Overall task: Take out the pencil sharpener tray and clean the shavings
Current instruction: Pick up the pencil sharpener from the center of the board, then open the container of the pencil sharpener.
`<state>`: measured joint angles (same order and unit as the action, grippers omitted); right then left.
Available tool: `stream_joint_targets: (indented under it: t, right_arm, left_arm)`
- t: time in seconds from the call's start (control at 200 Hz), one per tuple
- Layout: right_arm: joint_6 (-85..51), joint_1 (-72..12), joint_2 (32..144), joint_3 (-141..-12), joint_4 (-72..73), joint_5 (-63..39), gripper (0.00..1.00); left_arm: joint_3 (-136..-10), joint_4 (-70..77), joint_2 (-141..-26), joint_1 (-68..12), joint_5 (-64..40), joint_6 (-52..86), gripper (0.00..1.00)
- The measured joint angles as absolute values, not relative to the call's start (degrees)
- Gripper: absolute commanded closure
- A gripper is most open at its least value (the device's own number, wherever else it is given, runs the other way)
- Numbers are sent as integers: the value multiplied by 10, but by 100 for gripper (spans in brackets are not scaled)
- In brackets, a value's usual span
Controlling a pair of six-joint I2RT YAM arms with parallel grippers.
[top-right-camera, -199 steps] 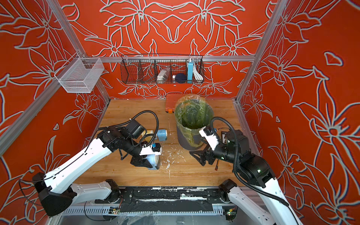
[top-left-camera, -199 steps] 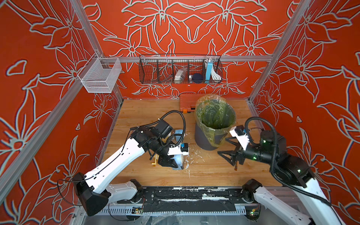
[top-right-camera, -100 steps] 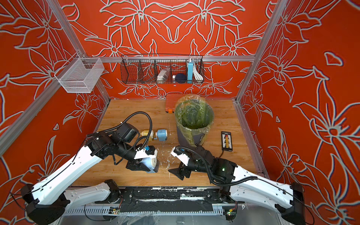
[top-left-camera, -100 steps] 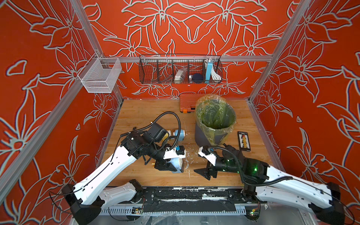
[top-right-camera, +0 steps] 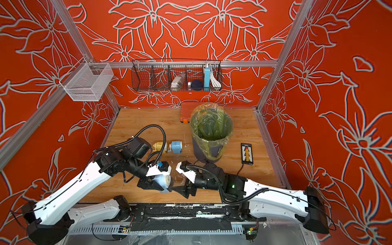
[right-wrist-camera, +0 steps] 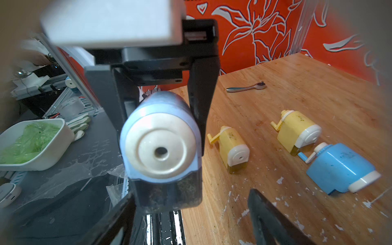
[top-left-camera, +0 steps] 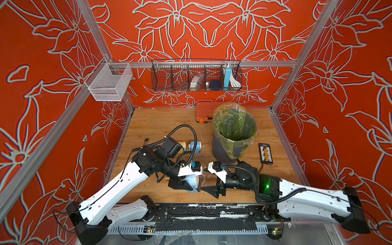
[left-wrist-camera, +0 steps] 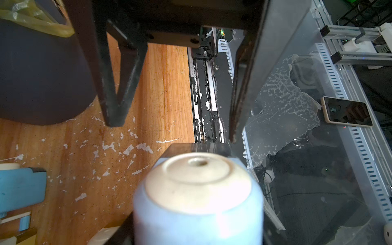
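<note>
Left jaws grip blue sharpener [right-wrist-camera: 161, 146]; right jaws seemingly flank its tray [right-wrist-camera: 169, 195].

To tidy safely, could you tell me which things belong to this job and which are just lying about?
Job: held blue plastic pencil sharpener, its dark translucent tray, tiny whitish shavings, grey bin with green liner.
Lying about: silver metal ratchet handle, orange plastic case, black connector board, black wire basket.

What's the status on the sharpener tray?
Left gripper shut on light blue pencil sharpener with cream front. Right gripper open, facing its dark translucent tray, still seated. Whitish shavings scattered on wooden table; nothing blocks tray.
</note>
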<state>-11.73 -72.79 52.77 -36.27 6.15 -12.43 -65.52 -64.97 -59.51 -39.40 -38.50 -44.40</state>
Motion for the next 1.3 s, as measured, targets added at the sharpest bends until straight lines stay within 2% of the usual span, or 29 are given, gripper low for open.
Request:
stream_joint_targets:
  t: [0.786, 1.216, 1.301]
  right_arm:
    - [-163, -742, 549, -328, 146, -140, 20]
    - [-178, -743, 549, -307, 163, -146, 35]
    - [-177, -743, 542, -306, 162, -145, 41]
  left_arm:
    - [-647, -623, -589, -408, -389, -420, 100]
    - [-645, -622, -583, -409, -388, -419, 100]
    - [-639, -619, -583, -409, -389, -419, 100]
